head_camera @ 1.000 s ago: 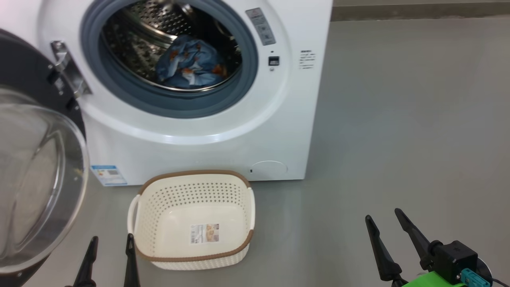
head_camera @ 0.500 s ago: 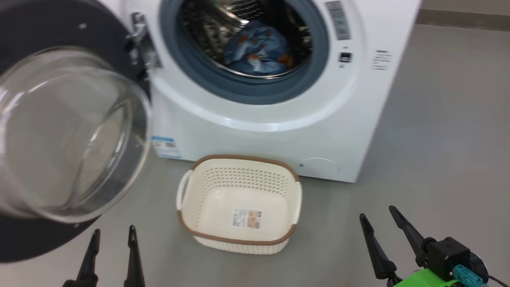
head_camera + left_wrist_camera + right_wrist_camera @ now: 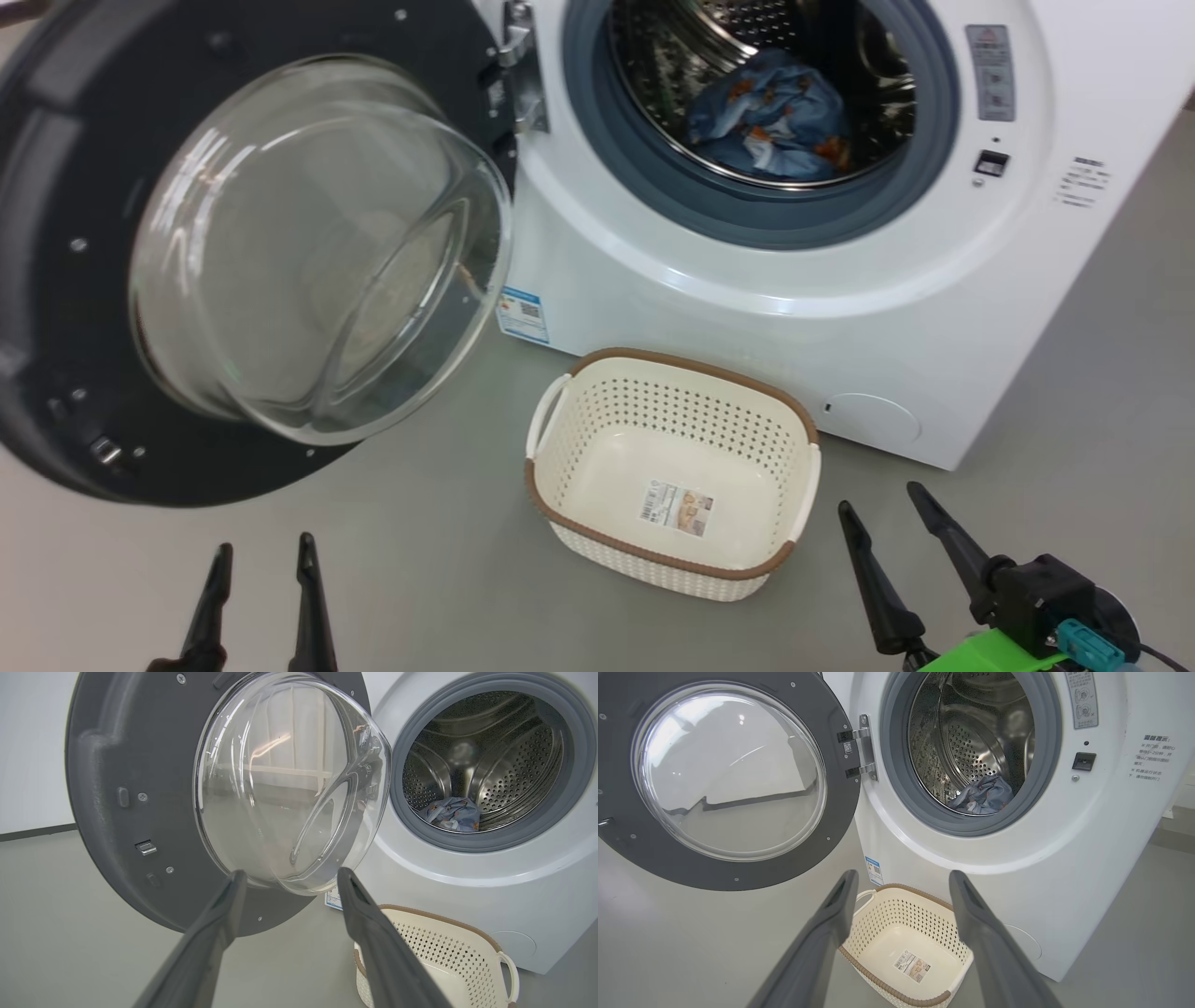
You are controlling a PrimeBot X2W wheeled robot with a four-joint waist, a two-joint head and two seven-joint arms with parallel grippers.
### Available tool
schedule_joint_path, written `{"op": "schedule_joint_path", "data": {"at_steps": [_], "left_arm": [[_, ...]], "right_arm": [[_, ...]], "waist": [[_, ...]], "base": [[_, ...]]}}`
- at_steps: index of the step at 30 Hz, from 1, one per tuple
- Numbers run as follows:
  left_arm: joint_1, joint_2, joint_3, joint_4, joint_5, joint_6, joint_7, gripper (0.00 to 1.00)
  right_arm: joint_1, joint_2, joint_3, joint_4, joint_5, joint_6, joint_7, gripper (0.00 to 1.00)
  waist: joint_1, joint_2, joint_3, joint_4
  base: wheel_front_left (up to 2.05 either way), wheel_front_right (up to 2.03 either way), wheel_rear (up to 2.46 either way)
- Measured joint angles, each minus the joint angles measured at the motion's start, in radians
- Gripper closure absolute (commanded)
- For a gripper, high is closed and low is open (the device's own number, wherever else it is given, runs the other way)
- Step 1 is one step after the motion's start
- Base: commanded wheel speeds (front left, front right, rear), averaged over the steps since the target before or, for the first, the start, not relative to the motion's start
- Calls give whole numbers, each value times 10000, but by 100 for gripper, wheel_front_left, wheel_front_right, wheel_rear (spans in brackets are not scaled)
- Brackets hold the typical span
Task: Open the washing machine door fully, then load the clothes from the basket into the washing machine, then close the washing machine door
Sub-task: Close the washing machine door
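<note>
Black fingers of the left gripper rise at the lower left of the head view, spread apart and holding nothing, over grey floor. The right gripper stands at the lower right, its fingers likewise parted and free, their tips near the right corner of the basket but not touching it. In the left wrist view the left fingers frame the lower edge of the clear bowl of the door. In the right wrist view the right fingers frame the basket.

The basket sits on the floor just before the washer, turned a little askew. Its cream bottom lies bare but for a label, and a brown rim runs around the top.

Behind it, the door hangs wide open to the left of the washer, inner face toward the robot, the bowl bulging outward. A metal hinge joins it to the left side of the opening. A blue sticker and a round flap mark the washer's lower front. Farthest in, past the grey gasket, the clothes lie as a blue printed heap at the bottom of the steel drum. Whether they are one bundle or two, I cannot tell.
</note>
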Motion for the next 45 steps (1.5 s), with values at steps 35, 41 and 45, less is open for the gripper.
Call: {"op": "schedule_joint_path", "data": {"at_steps": [35,41,45], "left_arm": [[12,-658,832,-420,-652,-307,-90,100],[3,-1304,1726,-1003,-3204,-1774,-92,100],[-31,-1415,2297,-1312,-6050,-2725,-92,100]], "right_arm": [[-488,-79,353,259,4,0,86,0],[-488,-79,314,205,4,0,86,0],[-484,-77,274,161,4,0,86,0]], "waist": [[0,0,211,392],[0,0,253,390],[0,0,245,375]], "base": [[0,0,0],[0,0,0],[0,0,0]]}}
